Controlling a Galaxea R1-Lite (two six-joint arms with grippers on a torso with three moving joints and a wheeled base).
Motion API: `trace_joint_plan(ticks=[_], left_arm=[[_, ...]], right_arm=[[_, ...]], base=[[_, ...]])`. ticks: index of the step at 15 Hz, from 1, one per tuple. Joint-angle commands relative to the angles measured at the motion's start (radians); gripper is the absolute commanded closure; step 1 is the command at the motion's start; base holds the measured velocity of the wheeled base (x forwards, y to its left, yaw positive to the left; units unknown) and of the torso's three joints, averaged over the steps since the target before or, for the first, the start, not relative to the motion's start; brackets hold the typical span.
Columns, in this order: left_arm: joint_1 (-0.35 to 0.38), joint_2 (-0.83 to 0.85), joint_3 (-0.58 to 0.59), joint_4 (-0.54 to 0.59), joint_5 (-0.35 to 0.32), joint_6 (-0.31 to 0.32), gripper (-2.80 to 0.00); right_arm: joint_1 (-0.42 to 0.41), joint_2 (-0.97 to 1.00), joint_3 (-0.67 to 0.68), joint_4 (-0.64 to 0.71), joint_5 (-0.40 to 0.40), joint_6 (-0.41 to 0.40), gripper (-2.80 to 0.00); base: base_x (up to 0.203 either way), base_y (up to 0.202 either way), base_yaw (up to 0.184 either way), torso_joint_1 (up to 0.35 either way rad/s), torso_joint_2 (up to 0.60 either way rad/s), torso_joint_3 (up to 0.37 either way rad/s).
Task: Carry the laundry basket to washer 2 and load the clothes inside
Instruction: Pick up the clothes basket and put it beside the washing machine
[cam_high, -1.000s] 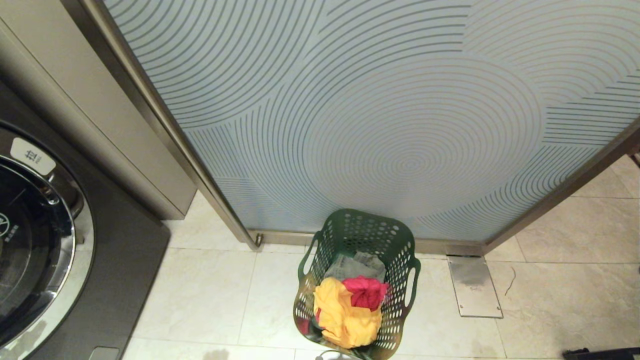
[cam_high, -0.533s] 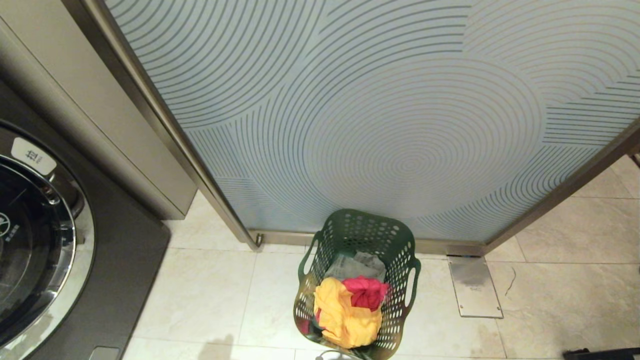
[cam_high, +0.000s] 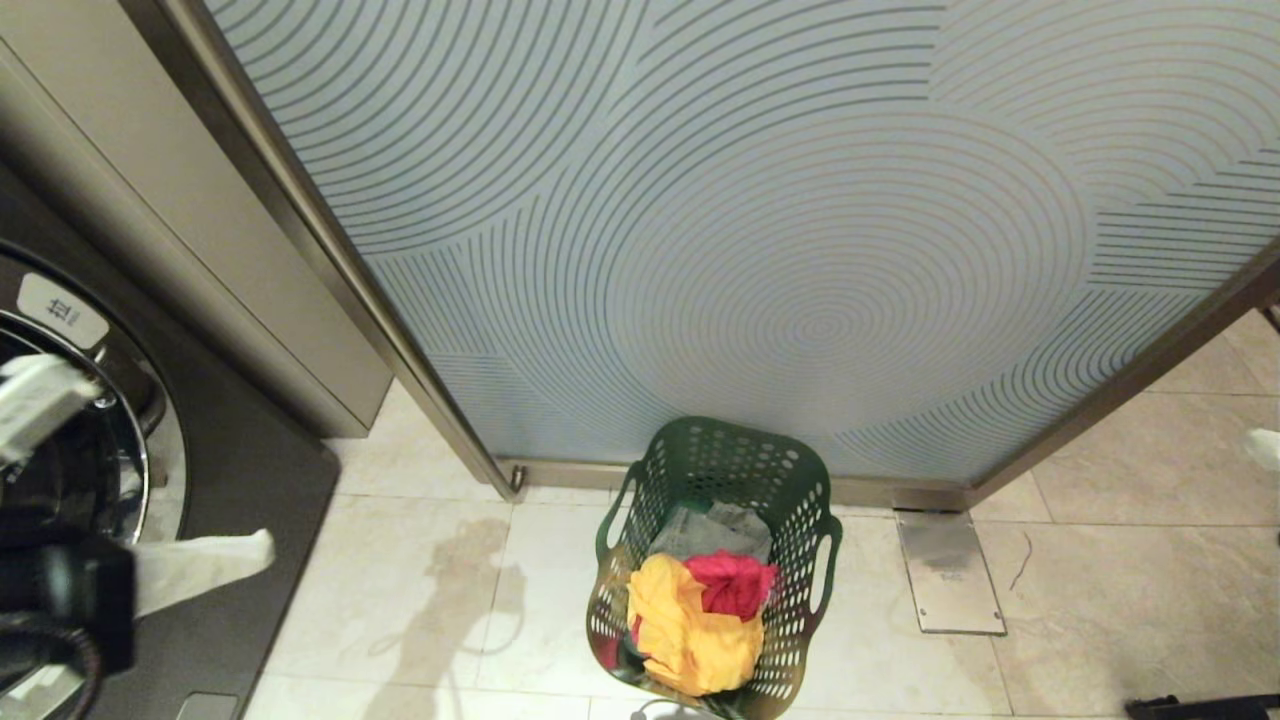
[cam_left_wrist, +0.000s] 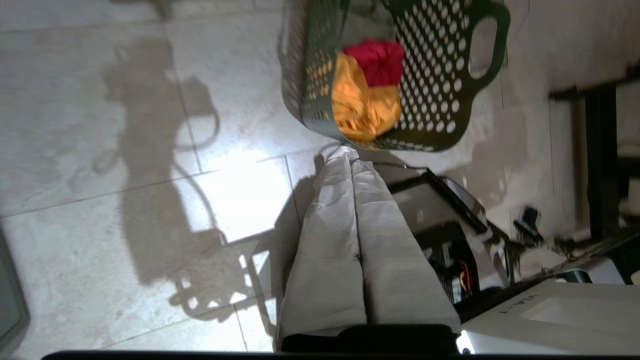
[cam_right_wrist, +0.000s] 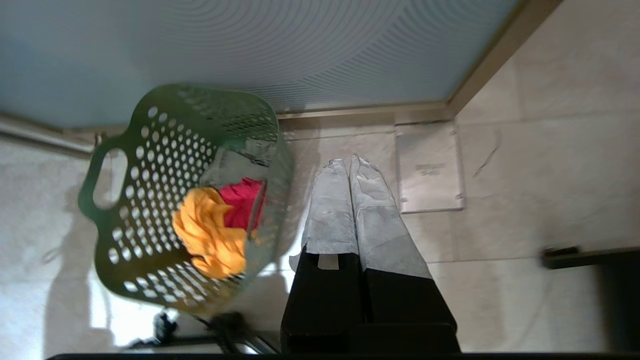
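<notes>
Beside the basket: my left gripper (cam_left_wrist: 350, 159) pinched shut, empty.
Right gripper (cam_right_wrist: 348, 162): shut, empty.
Laundry basket (cam_high: 795, 500): upright, mouth up.

The laundry basket (cam_high: 715, 560) stands on the floor (cam_high: 420, 590), right in front of the big glass door (cam_high: 760, 230). The clothes (cam_high: 700, 610) lie inside it. A washer (cam_high: 150, 500) stands a short way to its left, with a cabinet (cam_high: 180, 220) behind it.
</notes>
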Motion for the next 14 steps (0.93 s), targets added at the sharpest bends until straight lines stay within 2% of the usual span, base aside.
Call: trace_joint_plan(ticks=[1,2,3,5,8,9,11,12,14], left_arm=[[-0.161,0.345,-0.082,-0.038,0.057,-0.023,-2.80],[-0.196,0.426,-0.130,-0.054,0.077,-0.032,-2.80],[-0.225,0.505,-0.185,-0.065,0.091,-0.043,-2.80],[-0.290,0.639,-0.288,-0.078,0.125,-0.083,-2.80],[-0.368,0.798,-0.401,-0.132,0.264,-0.111,-2.80],[-0.381,0.840,-0.442,-0.179,0.352,-0.114,-2.80],[-0.402,0.863,-0.467,-0.243,0.503,-0.117,-2.80],[-0.404,0.859,-0.466,-0.253,0.544,-0.115,-2.80],[-0.405,0.855,-0.447,-0.254,0.582,-0.101,-2.80]], right_arm=[[-0.002,0.300,-0.018,-0.122,0.000,0.049,0.00],[-0.002,0.382,-0.025,-0.179,-0.001,0.063,0.00],[-0.002,0.465,-0.035,-0.239,-0.001,0.073,-2.80],[-0.002,0.619,-0.046,-0.357,0.001,0.085,-2.80],[0.018,0.789,-0.073,-0.529,0.003,0.135,-2.80],[0.047,0.806,-0.087,-0.551,0.004,0.180,-2.80],[0.097,0.800,-0.075,-0.551,0.005,0.218,-2.80],[0.127,0.798,-0.070,-0.551,0.005,0.237,-2.80],[0.186,0.809,-0.066,-0.549,0.004,0.273,-2.80]], base=[[0.000,0.000,0.000,0.000,0.00,0.000],[0.000,0.000,0.000,0.000,0.00,0.000],[0.000,0.000,0.000,0.000,0.00,0.000],[0.000,0.000,0.000,0.000,0.00,0.000],[0.000,0.000,0.000,0.000,0.00,0.000],[0.000,0.000,0.000,0.000,0.00,0.000],[0.000,0.000,0.000,0.000,0.00,0.000],[0.000,0.000,0.000,0.000,0.00,0.000],[0.000,0.000,0.000,0.000,0.00,0.000]])
